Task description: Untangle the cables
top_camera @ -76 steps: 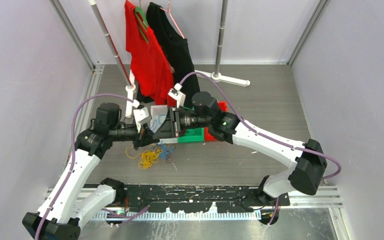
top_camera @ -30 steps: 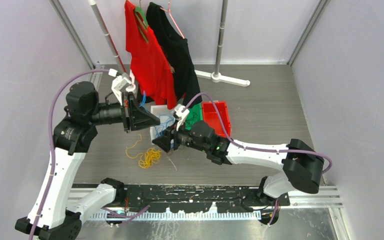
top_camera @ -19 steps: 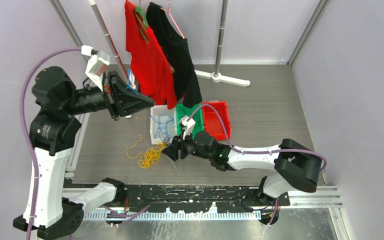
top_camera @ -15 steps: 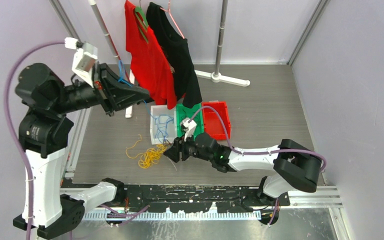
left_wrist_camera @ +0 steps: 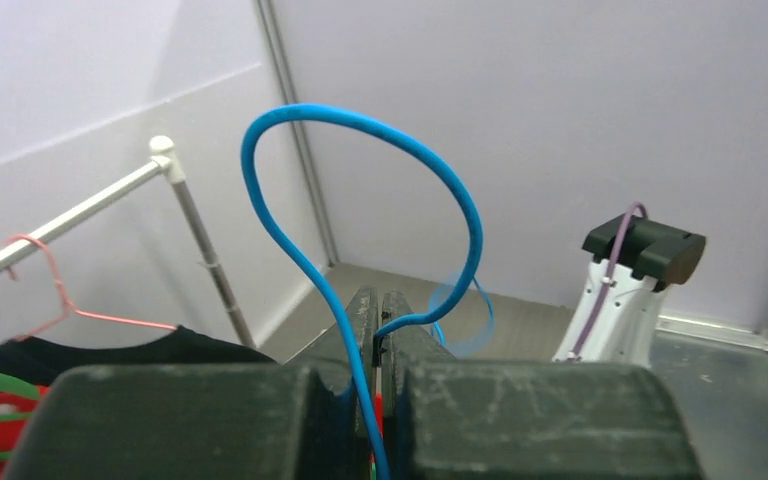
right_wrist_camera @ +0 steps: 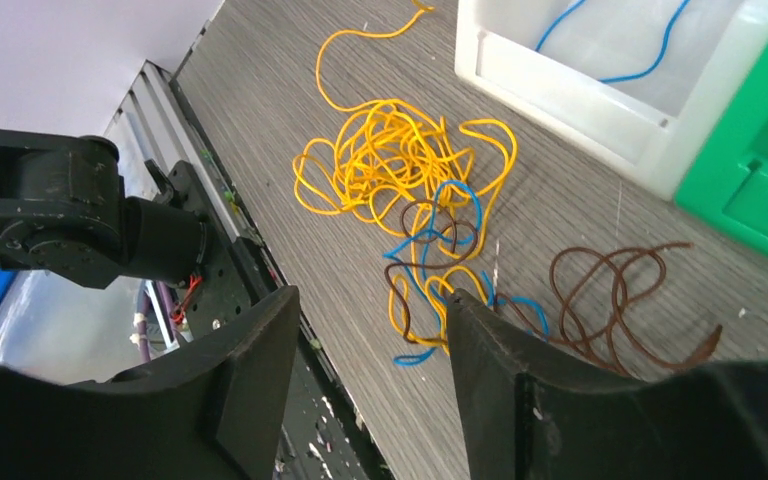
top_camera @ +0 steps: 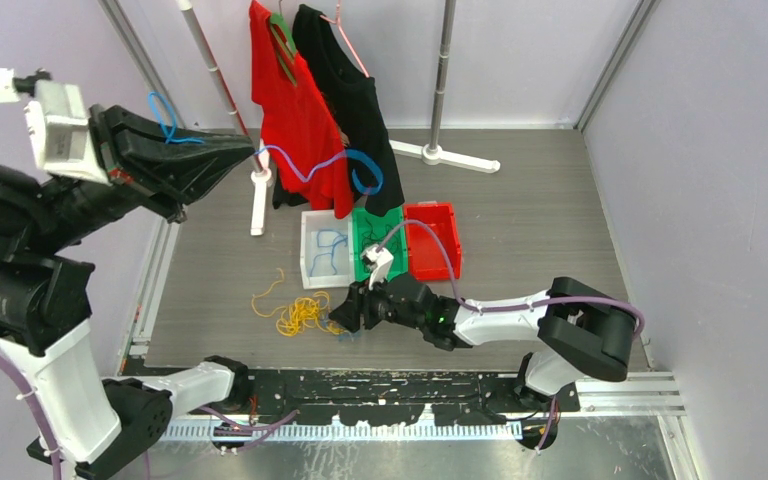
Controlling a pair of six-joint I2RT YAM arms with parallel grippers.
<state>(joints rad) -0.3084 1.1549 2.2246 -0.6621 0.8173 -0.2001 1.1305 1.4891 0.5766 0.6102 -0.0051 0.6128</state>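
Observation:
A tangle of yellow-orange cables lies on the floor. In the right wrist view the yellow cables are mixed with a blue cable and a dark brown one. My left gripper is raised high at the left and is shut on a blue cable that swings in the air. In the left wrist view this cable loops above the closed gripper. My right gripper is open and low over the right edge of the tangle, its fingers beside the cables.
White bin with blue cables inside, green bin and red bin stand side by side behind the tangle. A red shirt and black shirt hang on a rack at the back. A rack foot lies behind.
My left arm has risen up and to the left, lifting the blue cable high off the floor. My right gripper has moved down and forward to the tangle.

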